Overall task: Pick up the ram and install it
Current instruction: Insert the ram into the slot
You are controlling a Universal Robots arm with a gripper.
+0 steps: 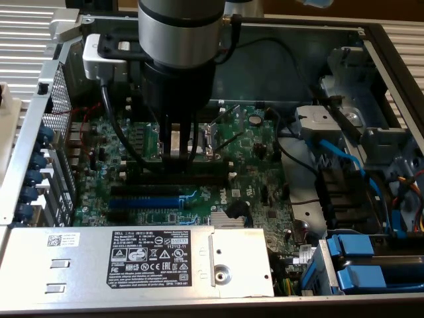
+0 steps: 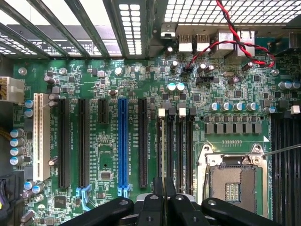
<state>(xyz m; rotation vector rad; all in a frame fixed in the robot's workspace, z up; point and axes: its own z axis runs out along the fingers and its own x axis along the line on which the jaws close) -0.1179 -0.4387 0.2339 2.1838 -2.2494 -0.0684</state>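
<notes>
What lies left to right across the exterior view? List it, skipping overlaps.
blue clips → tool → coin battery → grey housing → blue caddies

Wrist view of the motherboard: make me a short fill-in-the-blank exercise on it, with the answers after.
1. On the motherboard, the long expansion slot flanked by black slots is ___.
2. The memory slots end in ___ clips.
3. The shut gripper holds the thin ___ edge-on between its fingers.
Missing words: blue; white; ram.
</notes>
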